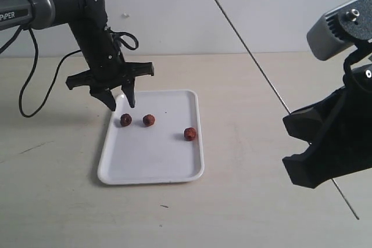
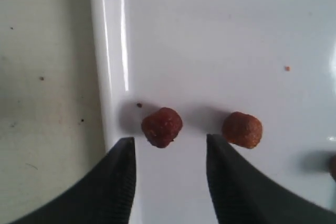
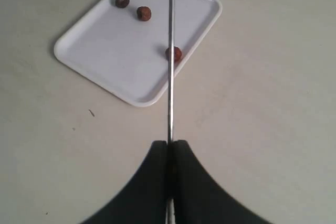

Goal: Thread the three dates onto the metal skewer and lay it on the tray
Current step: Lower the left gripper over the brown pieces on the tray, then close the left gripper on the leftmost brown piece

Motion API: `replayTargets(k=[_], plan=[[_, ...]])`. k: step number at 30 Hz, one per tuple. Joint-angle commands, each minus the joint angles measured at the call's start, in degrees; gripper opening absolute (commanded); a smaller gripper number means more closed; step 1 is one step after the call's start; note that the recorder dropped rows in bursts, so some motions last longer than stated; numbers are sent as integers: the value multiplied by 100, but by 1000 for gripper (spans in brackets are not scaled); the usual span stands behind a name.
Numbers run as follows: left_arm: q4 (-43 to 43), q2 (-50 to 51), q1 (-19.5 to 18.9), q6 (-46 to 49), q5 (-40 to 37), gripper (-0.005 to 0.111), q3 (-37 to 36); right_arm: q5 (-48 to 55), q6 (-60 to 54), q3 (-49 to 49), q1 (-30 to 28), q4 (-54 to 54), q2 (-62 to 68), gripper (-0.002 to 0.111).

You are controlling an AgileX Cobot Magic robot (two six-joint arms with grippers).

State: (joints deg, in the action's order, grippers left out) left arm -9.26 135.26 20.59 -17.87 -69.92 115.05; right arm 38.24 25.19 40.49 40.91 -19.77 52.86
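Seemingly, tray rim [image 2: 107, 51] and date [image 2: 242, 129] flank left pincer [image 2: 169, 138].

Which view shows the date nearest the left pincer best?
The left wrist view: that date appears large on the tray, close to the open left pincer. The exterior and right wrist views show it only as a small dark ball.

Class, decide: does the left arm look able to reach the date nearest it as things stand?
Probably yes: the open left end effector hovers just over that date, with nothing between them.
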Motion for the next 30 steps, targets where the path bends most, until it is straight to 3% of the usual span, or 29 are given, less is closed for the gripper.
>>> replayTargets(k=[1,4,15,22,30], plan=[[620,40,-6,1039,-5,43,38,-22,32,-19,-25,-2,19,0],[1007,40,-6,1787,-5,43,38,-22,32,-19,-25,-2,19,0],[926,40,6,5010,119,43,38,-22,32,-19,-25,-2,19,0],[959,29,6,7882,-5,43,38,-58,32,-19,-25,-4,19,0],[402,29,6,11165,-5,62,38,-57,32,-19,-25,-40,247,0]])
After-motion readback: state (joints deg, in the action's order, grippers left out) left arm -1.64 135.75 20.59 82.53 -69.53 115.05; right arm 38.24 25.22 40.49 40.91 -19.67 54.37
